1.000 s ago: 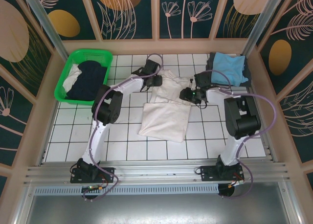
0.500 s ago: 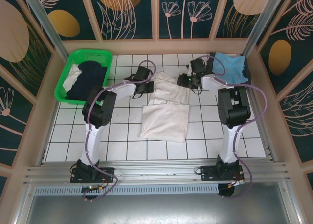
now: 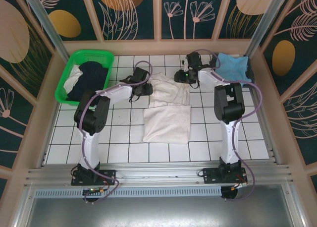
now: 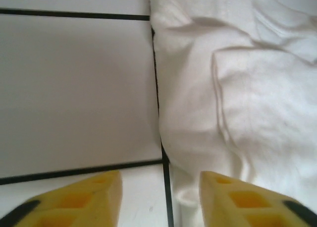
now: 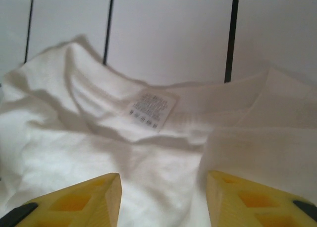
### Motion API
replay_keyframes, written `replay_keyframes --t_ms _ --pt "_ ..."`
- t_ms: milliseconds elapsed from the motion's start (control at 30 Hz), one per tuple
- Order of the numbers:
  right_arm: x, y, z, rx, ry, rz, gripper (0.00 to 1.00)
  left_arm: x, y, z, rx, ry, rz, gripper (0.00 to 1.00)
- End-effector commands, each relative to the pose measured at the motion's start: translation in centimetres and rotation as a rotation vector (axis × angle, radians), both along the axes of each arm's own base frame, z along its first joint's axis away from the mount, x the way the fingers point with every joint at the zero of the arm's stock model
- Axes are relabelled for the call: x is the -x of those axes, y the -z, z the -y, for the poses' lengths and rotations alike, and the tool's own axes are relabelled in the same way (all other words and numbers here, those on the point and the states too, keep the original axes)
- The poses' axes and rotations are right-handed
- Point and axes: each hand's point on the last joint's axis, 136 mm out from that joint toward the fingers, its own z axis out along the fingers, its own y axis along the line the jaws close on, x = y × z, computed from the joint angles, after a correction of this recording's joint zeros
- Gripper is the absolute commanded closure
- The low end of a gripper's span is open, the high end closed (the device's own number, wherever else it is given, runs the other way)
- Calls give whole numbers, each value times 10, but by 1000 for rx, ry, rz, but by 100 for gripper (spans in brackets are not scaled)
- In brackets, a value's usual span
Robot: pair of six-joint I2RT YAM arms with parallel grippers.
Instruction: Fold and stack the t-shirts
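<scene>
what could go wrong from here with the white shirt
The open left gripper sits at the side edge of the white t-shirt, so a pinch may catch only one layer. The open right gripper is over the neck label; an uneven lift could undo the fold already made.

We see a white tabletop [image 3: 124, 138] with black grid lines at centre, dark teal wall panels [image 3: 198, 24] with gold leaf prints across the top, and an aluminium rail [image 3: 158, 176] along the bottom.
</scene>
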Motion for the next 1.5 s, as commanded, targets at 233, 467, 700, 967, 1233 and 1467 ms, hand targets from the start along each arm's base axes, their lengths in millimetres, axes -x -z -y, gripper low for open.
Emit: replay_keyframes --t_ms 233,467,700,967,1233,1467 --pt "185 -19 19 -124 115 -29 35 102 -48 -17 104 73 37 26" --pt "286 16 23 -210 171 -191 32 199 4 -12 150 78 -126 26" --pt "327 41 7 -178 109 -303 33 240 6 8 231 151 -158 25" --pt "337 53 23 49 156 -301 38 267 24 22 236 188 -210 33" --pt "349 64 30 147 158 -318 39 286 51 8 184 179 -295 49" --pt "350 64 10 123 97 -311 61 280 34 20 232 208 -255 86"
